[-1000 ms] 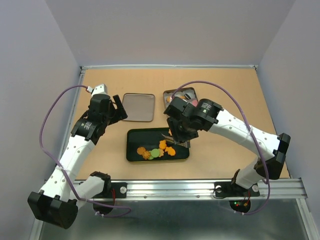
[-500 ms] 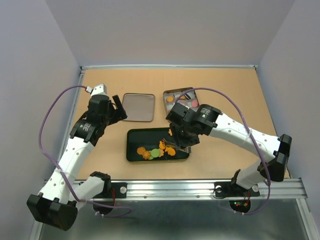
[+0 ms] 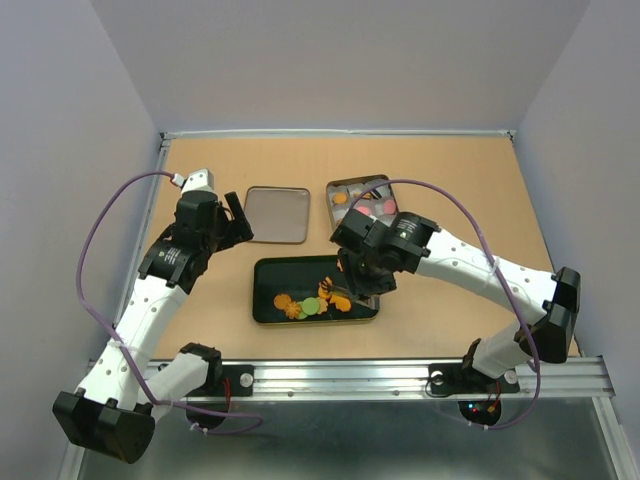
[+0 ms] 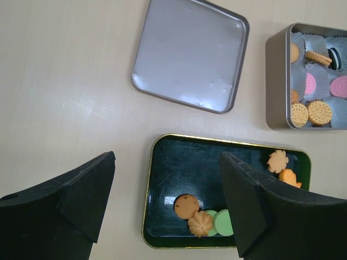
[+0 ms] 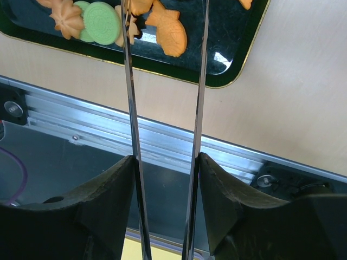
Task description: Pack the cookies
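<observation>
Loose cookies lie in a dark green tray: round brown, green, flower and fish shapes. More cookies sit in white paper cups in a silver tin. My right gripper is shut on thin metal tongs. The tong blades stay spread and reach down over the tray's right part, near an orange fish cookie and a green cookie. My left gripper is open and empty, above the table left of the tray. Its wrist view shows the tray cookies and the tin.
The tin's silver lid lies flat left of the tin and behind the tray, also in the left wrist view. A metal rail runs along the near table edge. Grey walls enclose the left, back and right.
My right gripper with the tongs has moved slightly nearer and lower over the tray's right part. The left arm has barely moved.
</observation>
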You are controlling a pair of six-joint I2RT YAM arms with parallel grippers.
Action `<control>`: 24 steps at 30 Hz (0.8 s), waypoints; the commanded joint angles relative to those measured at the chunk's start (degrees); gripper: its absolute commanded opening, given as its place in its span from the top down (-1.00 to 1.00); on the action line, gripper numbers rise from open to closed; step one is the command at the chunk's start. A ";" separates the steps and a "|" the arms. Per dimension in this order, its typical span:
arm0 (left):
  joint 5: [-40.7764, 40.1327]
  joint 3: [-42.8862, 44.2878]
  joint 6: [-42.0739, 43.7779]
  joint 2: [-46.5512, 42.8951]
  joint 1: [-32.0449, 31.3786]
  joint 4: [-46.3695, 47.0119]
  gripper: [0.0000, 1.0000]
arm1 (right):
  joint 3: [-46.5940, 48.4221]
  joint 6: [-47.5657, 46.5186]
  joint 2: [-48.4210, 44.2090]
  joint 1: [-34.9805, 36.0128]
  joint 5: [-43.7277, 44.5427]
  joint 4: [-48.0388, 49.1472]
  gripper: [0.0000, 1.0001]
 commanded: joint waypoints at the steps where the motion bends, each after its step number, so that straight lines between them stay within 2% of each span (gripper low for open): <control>1: -0.87 0.42 1.68 -0.63 -0.13 -0.18 -0.76 | -0.87 1.21 -0.08 0.00 0.73 1.61 -0.09; 24: -2.02 2.62 3.88 2.45 -0.13 0.17 -0.76 | -1.66 1.39 3.44 0.00 -0.49 4.25 -0.08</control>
